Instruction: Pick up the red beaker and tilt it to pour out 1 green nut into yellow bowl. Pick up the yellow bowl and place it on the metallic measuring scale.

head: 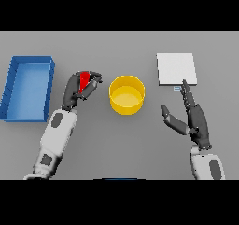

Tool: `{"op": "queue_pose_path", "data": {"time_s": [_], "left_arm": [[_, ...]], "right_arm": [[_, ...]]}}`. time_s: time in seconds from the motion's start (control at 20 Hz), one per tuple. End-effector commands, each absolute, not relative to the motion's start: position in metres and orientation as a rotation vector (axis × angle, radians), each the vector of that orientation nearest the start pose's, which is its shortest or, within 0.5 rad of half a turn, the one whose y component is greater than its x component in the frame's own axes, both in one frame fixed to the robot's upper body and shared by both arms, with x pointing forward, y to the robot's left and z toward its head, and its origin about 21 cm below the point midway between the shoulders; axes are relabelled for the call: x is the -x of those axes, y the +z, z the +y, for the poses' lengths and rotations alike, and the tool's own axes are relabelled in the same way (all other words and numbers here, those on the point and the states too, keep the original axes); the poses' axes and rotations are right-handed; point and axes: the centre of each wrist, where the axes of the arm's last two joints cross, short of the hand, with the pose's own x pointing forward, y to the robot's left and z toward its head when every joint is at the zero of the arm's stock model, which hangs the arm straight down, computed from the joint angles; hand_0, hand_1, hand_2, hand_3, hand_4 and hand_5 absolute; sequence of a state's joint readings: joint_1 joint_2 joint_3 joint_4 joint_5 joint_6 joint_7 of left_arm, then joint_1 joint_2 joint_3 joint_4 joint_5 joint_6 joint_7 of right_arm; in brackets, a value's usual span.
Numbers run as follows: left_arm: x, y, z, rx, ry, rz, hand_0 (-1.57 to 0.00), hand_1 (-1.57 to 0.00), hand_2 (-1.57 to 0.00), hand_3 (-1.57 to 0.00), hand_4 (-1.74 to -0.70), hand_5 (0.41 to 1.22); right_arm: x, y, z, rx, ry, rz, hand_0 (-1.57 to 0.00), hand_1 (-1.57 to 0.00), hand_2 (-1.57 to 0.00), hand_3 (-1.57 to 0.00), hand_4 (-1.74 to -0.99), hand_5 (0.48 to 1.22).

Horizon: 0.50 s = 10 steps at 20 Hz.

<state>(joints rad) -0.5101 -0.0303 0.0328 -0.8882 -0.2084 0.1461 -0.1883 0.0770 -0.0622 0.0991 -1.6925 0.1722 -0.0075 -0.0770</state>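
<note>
Left of the table's middle, the left hand (78,89) was clamped round the red beaker (84,81), beside the yellow bowl (127,95). The right hand (192,116) lay spread by the scale (176,68). The beaker looked light, rigid, perhaps slippery; a grip round its body seemed best.

Left robot hand (78,89) curled round red beaker (84,81), held tilted just left of round yellow bowl (127,94) at centre of grey desk (116,140). Right robot hand (196,119) open, fingers straight, fingertips reaching near edge of flat square metallic measuring scale (176,68). Blue rectangular tray (28,87) at far left.
</note>
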Motion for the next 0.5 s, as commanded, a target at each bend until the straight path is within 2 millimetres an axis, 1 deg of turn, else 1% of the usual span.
{"op": "queue_pose_path", "data": {"time_s": [0.0, 0.05, 0.1, 0.2, 0.25, 0.35, 0.4, 0.45], "left_arm": [[-0.355, -0.032, 0.165, -0.13, -0.262, -1.567, -1.36, -1.36, -1.38, -1.3, -1.56, 1.163], [-0.356, -0.03, 0.17, -0.133, -0.258, -1.565, -1.4, -1.41, -1.42, -1.36, -1.54, 1.174], [-0.355, -0.03, 0.171, -0.106, -0.242, -1.585, -1.43, -1.44, -1.45, -1.4, -1.58, 1.171], [-0.359, -0.023, 0.176, -0.035, -0.184, -1.61, -1.48, -1.49, -1.49, -1.46, -1.64, 1.157], [-0.359, -0.02, 0.177, -0.006, -0.165, -1.631, -1.5, -1.5, -1.51, -1.48, -1.66, 1.15], [-0.361, -0.009, 0.179, 0.012, -0.151, -1.655, -1.53, -1.53, -1.53, -1.52, -1.69, 1.14], [-0.363, 0.001, 0.177, 0.015, -0.161, -1.67, -1.54, -1.54, -1.54, -1.53, -1.7, 1.135], [-0.364, 0.006, 0.178, 0.022, -0.166, -1.677, -1.54, -1.54, -1.55, -1.54, -1.71, 1.132]], "right_arm": [[-0.228, 0.014, -0.224, 0.118, 0.238, -1.708, 0.0, 0.0, 0.0, 0.0, -1.251, 0.646], [-0.225, 0.014, -0.225, 0.114, 0.235, -1.715, 0.0, 0.0, 0.0, 0.0, -1.255, 0.644], [-0.223, 0.013, -0.225, 0.117, 0.231, -1.711, 0.0, 0.0, 0.0, 0.0, -1.251, 0.641], [-0.222, 0.013, -0.226, 0.129, 0.239, -1.711, 0.0, 0.0, 0.0, 0.0, -1.248, 0.645], [-0.227, 0.016, -0.226, 0.133, 0.236, -1.712, 0.0, 0.0, 0.0, 0.0, -1.246, 0.644], [-0.226, 0.014, -0.224, 0.135, 0.252, -1.709, 0.0, 0.0, 0.0, 0.0, -1.236, 0.644], [-0.224, 0.014, -0.227, 0.135, 0.255, -1.723, 0.0, 0.0, 0.0, 0.0, -1.233, 0.644], [-0.224, 0.013, -0.223, 0.134, 0.261, -1.715, 0.0, 0.0, 0.0, 0.0, -1.228, 0.645]]}}
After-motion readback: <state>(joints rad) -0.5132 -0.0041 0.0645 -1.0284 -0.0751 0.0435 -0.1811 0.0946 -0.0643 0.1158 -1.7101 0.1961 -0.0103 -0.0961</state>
